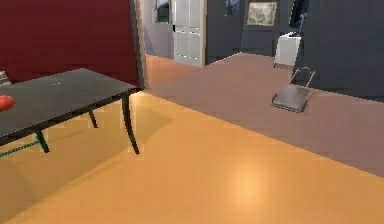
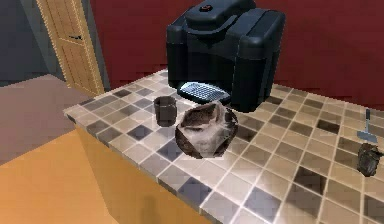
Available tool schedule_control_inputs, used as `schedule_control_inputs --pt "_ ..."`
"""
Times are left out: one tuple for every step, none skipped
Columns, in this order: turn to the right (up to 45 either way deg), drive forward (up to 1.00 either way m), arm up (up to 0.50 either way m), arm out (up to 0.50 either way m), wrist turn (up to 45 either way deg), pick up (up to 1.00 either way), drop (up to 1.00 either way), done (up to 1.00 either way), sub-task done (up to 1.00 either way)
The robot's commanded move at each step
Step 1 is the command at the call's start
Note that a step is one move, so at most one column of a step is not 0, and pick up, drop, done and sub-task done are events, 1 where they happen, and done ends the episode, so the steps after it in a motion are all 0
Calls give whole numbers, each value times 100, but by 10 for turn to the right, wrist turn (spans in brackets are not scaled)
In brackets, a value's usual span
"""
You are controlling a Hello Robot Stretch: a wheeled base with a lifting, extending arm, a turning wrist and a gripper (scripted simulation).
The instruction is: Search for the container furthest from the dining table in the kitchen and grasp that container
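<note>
A dark mug-like container [image 2: 165,109] stands on a counter [image 2: 270,175] tiled in brown and beige checks, in the arm side view. Right beside it lies a crumpled brown and grey bowl-like thing [image 2: 207,130]. Behind both sits a big black coffee machine [image 2: 225,50] against a dark red wall. In the forward view a dark dining table [image 1: 70,95] with curved legs fills the left, with a red thing [image 1: 5,103] at its left edge.
A grey utensil [image 2: 367,125] and a small dark object [image 2: 368,158] lie at the counter's right end. A wooden door [image 2: 75,45] stands left of the counter. Ahead, orange floor meets a grey carpet holding a grey laptop-like item [image 1: 292,95], with a white door [image 1: 188,30] beyond.
</note>
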Motion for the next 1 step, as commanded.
schedule_control_inputs --pt "0 0 38 0 0 0 0 0 0"
